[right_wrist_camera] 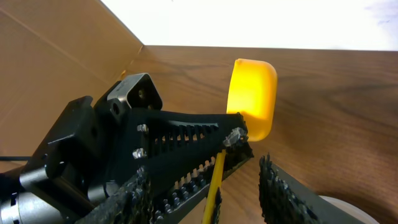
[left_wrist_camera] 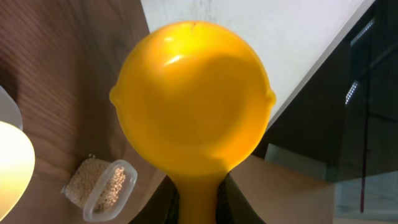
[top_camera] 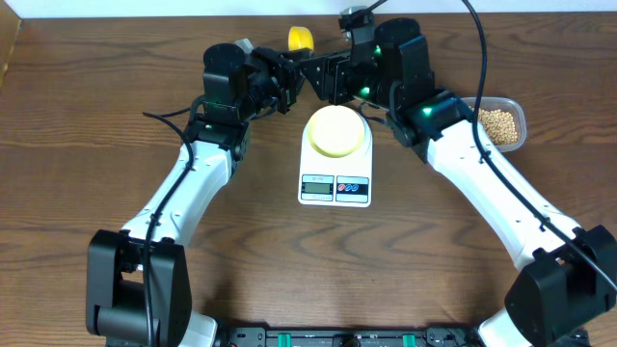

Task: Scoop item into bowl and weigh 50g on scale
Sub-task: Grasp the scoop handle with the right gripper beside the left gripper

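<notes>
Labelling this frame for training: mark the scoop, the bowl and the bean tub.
scoop (left_wrist_camera: 193,93), left wrist view, middle of its cup.
bowl (top_camera: 337,130), overhead view, bare inside.
bean tub (top_camera: 522,123), overhead view, right rim.

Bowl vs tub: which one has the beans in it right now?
The clear plastic tub beside the right arm: it is filled with tan beans. The pale yellow-green bowl sitting on the scale shows none inside.
</notes>
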You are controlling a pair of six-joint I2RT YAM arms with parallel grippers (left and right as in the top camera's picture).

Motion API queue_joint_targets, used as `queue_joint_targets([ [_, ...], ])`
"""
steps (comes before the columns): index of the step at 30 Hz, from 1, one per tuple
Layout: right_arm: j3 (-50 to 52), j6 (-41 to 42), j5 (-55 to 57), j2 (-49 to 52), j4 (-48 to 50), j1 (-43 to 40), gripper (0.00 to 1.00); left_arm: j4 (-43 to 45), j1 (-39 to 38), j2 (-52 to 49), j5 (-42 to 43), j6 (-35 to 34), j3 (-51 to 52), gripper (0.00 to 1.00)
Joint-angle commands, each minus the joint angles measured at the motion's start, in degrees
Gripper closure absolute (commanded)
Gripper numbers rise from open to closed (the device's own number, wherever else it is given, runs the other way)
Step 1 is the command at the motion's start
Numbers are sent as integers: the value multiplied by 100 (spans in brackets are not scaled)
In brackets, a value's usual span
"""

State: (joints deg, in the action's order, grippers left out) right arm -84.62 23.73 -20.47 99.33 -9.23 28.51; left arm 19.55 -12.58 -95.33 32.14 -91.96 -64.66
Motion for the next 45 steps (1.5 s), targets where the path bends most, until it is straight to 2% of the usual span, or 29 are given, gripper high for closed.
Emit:
queue_joint_targets([
  [1,-68,42,306,50,24,155,48,31,-52,90,-26,-31,-129,93],
  [10,-66,44,468,55,-96,326,56,31,-52,90,-332,-98,-129,93],
  [16,-66,39,485,55,-295,422,57,76,-52,90,-437,-98,-129,93],
  [26,-66,42,1246,55,-431,417,65,72,-52,90,-433,-87,-129,93],
  [34,-66,39,1333,55,-402,415,82,72,-52,90,-413,-72,-127,93],
  [39,-66,39,1373,57,-424,415,83,72,-52,90,-415,-72,-127,92],
  [43,-66,-13,1519,55,-433,415,99,72,-52,90,-413,-70,-127,93],
  [45,-66,-24,1545,57,-433,415,99,72,-52,90,-413,-70,-127,93],
])
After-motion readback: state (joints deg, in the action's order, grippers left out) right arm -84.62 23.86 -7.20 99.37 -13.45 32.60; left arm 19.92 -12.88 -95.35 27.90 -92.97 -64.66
